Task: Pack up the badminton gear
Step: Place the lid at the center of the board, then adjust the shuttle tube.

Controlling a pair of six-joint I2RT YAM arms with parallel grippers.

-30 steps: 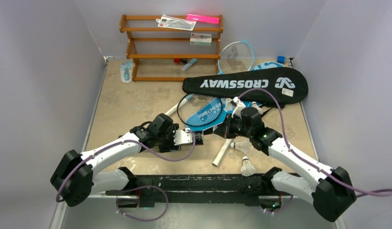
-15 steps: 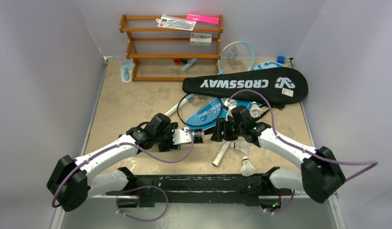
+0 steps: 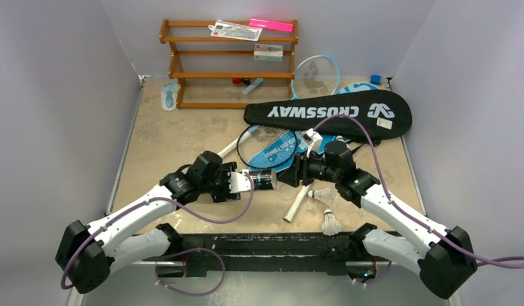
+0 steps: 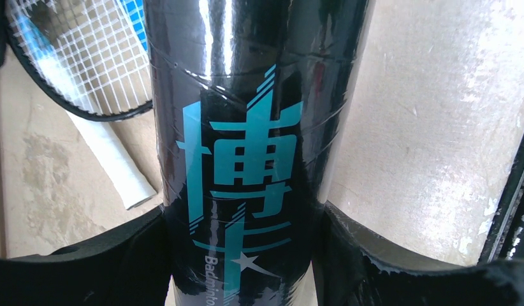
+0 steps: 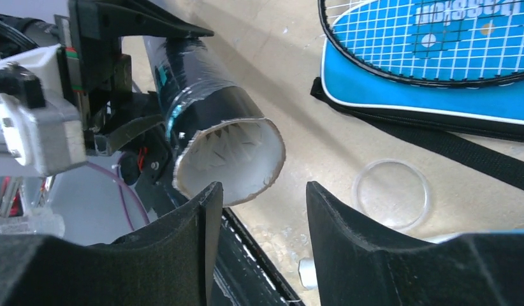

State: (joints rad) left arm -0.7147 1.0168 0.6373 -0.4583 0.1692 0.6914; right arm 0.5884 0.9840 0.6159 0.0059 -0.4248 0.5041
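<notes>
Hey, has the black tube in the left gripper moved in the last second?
Yes, slightly. Seen from above, the black tube has shifted away from the arm bases, nearer the black racket's head.

rackets (image 3: 264,144) (image 3: 315,76) x2 | shuttlecocks (image 3: 321,194) (image 3: 330,223) x2 for sure | black tube (image 3: 264,179) x1 | racket covers (image 3: 329,113) (image 5: 387,92) x2 | wooden rack (image 3: 202,39) x1

Cut off top and bottom — long black tube (image 4: 247,95), 2 ends unseen.
</notes>
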